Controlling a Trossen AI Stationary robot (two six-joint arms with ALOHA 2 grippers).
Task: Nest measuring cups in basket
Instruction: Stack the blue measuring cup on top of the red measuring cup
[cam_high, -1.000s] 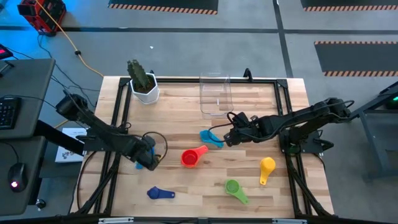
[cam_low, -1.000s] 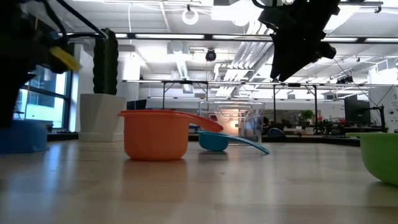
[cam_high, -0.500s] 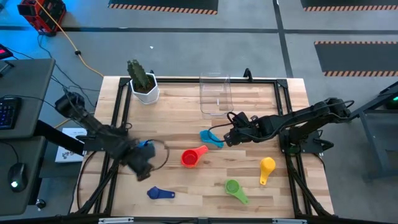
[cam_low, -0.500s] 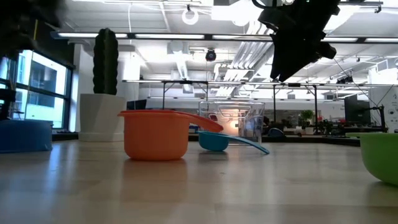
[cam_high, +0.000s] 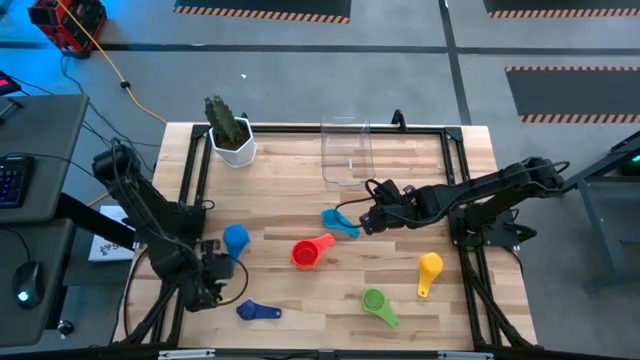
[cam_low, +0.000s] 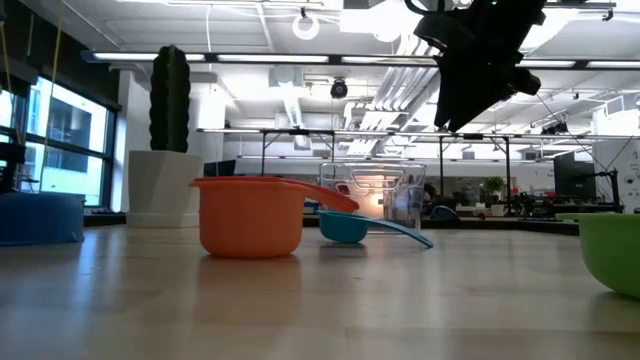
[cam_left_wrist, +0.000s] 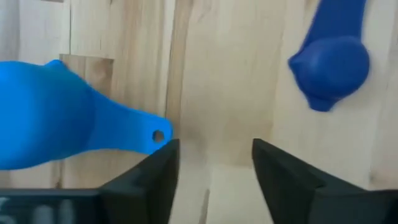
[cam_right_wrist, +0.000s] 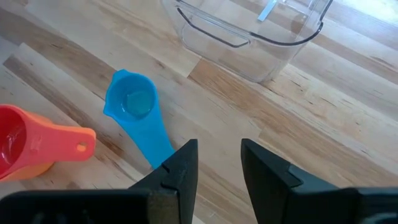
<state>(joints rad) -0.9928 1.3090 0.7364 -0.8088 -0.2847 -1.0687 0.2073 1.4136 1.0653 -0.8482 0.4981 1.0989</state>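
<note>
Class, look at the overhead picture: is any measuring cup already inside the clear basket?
No, the clear basket holds nothing, and the nearest measuring cup, the light blue one, lies on the table outside it.

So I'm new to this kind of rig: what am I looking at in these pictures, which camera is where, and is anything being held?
Two dark robot arms work at a wooden table. One camera looks straight down, one sits at tabletop level, and one rides on each wrist.

On the table lie measuring cups: blue cup, dark blue cup, orange cup, light blue cup, green cup and yellow cup. At the far edge stand the clear basket and a potted cactus.

Neither arm holds anything. The left gripper is open near the blue cup. The right gripper has a gap between its fingers, over the light blue cup's handle.
</note>
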